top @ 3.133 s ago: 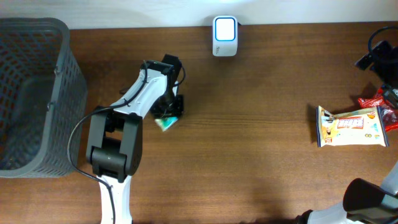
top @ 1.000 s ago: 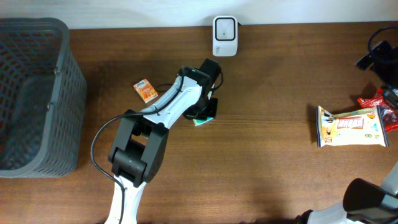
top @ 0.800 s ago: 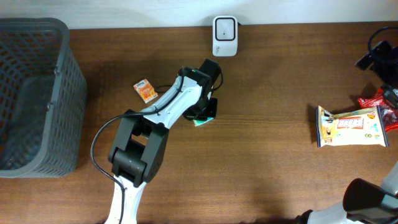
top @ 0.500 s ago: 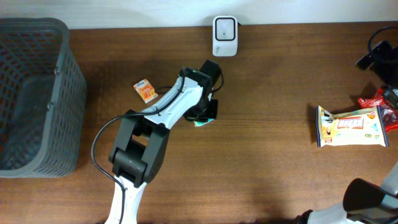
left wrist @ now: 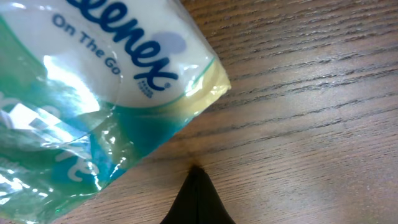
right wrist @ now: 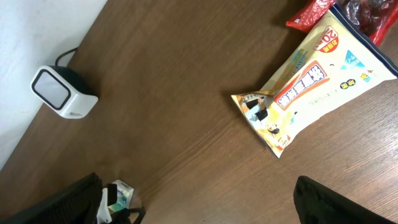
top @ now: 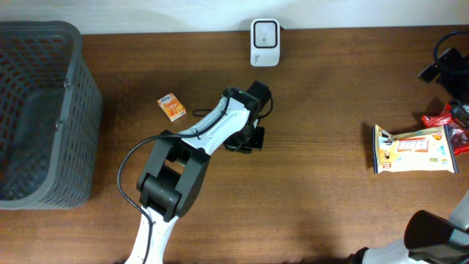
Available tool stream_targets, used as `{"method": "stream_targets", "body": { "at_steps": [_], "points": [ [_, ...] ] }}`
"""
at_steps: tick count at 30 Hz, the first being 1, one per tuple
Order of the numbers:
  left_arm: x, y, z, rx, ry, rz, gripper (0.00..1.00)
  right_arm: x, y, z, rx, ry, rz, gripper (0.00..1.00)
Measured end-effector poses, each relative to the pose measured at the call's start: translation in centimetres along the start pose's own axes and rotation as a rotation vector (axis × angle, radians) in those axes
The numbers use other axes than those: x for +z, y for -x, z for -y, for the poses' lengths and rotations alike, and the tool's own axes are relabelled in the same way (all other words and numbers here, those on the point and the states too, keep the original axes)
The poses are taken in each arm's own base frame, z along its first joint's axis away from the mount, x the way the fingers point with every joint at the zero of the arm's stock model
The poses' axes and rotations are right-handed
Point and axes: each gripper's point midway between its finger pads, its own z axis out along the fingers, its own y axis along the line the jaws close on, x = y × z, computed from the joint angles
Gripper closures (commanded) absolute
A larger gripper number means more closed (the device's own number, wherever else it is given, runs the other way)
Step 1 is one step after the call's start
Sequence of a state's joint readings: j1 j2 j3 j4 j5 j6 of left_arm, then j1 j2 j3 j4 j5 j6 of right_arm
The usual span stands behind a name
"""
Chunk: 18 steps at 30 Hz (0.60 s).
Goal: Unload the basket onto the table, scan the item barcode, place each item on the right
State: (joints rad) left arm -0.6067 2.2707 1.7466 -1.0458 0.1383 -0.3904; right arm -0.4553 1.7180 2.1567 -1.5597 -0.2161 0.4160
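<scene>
Left wrist view is showing the pack (left wrist: 93, 87): crinkly clear film, a white panel reading "On The Go" in blue, teal swirls and a pale yellow edge. The left end effector (top: 250, 138) is beside it, pressed together, over the tabletop (top: 315, 213), near the scanner (top: 264, 42) but apart from it. The right end effector (right wrist: 196, 183) is hanging spread wide, holding nothing. Showing overhead: one pack, one scanner, one basket (top: 73, 44), one orange box (top: 172, 107), one snack bag (top: 412, 149).
</scene>
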Motion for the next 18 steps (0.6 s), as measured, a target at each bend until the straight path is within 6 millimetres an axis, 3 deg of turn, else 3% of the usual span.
{"method": "stream_targets", "body": {
  "at_steps": [5,11,15,18],
  "points": [
    [-0.9,-0.6,-1.2,-0.017,0.044,-0.035,1.00,0.0,0.0,0.0,0.001,0.000,0.001,0.02],
    [-5.3,3.6,-3.8,-0.059,0.127,0.114,1.00,0.0,0.0,0.0,0.000,0.000,0.000,0.02],
    [-6.3,4.4,-5.4,-0.087,0.155,0.149,1.00,0.0,0.0,0.0,0.000,0.000,0.000,0.02],
    [-6.1,4.6,-5.5,-0.089,0.152,0.154,1.00,0.0,0.0,0.0,0.000,0.000,0.000,0.02]
  ]
}}
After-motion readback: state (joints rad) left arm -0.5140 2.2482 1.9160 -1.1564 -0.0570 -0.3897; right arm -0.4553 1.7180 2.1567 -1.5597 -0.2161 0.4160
